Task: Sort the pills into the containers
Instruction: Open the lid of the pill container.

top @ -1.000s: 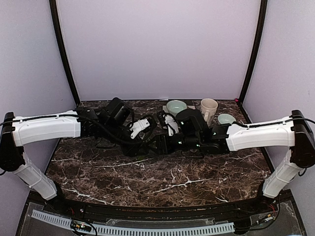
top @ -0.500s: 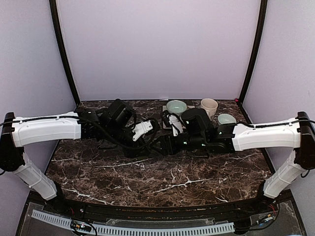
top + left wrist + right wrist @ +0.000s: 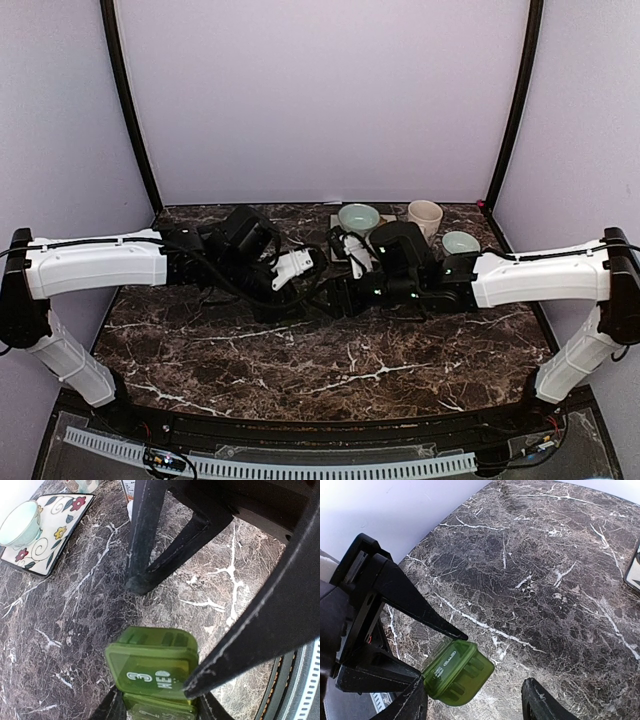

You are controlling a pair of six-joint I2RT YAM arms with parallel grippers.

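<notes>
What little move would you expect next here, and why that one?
Probably the right end effector edges one finger against the WED lid to lift it. The left end effector grips the green pill organiser, and the right one's jaws stand apart, one finger at that lid's corner.

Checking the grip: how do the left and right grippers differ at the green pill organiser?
Left gripper is shut on the pill organiser; right gripper is open, holding nothing. Left gripper clamps the organiser's sides; right gripper's fingers stand wide around it. Both hang well above the marble table.
</notes>
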